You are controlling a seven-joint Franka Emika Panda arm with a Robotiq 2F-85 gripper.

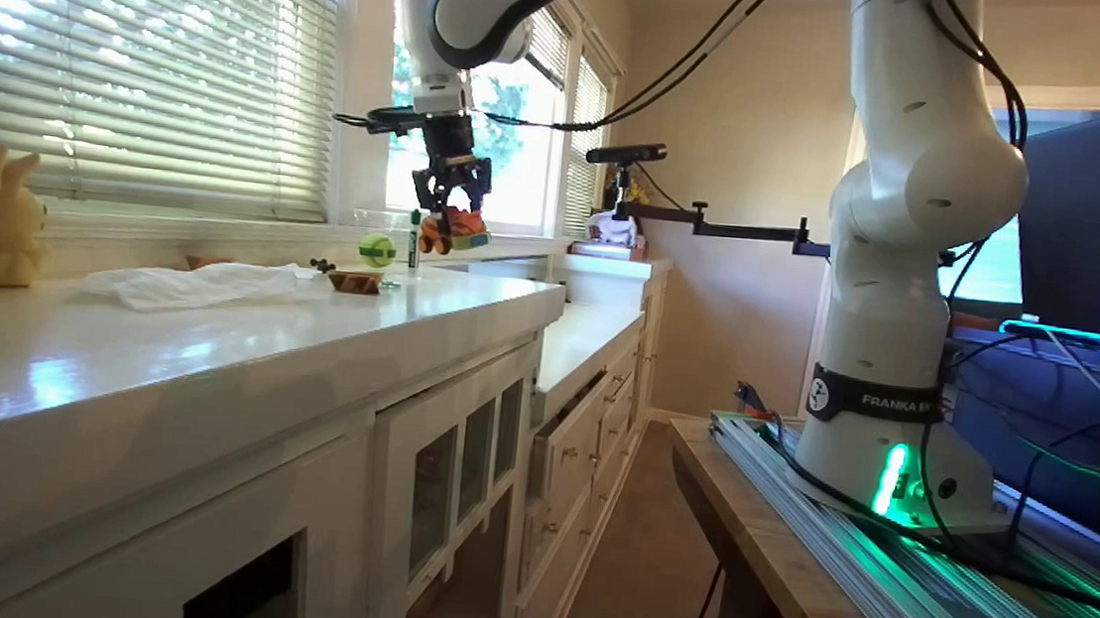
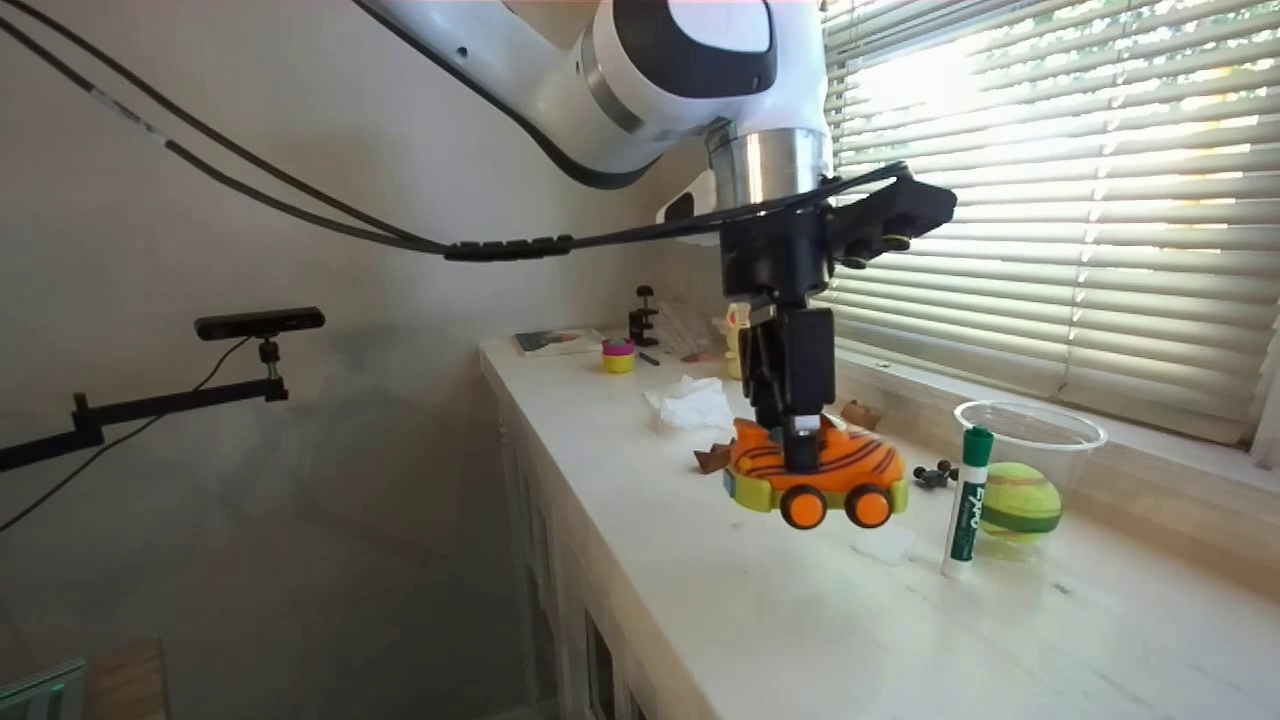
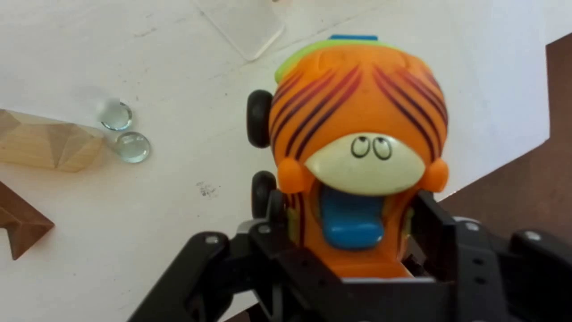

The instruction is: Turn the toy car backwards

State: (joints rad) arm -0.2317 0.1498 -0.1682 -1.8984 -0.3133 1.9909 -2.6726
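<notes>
The orange toy car has dark stripes, a lime-green base and orange-hubbed black wheels. It hangs level above the white counter in both exterior views. In the wrist view the toy car shows a cream face panel and a blue seat. My gripper is shut on the car, with a finger on each side of its body near the seat. The gripper also shows above the car in both exterior views. The car's underside is hidden in the wrist view.
A green-capped marker stands upright by a clear cup with a green-yellow ball. Brown wooden pieces and glass beads lie on the counter. White tissue and a yellow rabbit are farther along. The window ledge borders it.
</notes>
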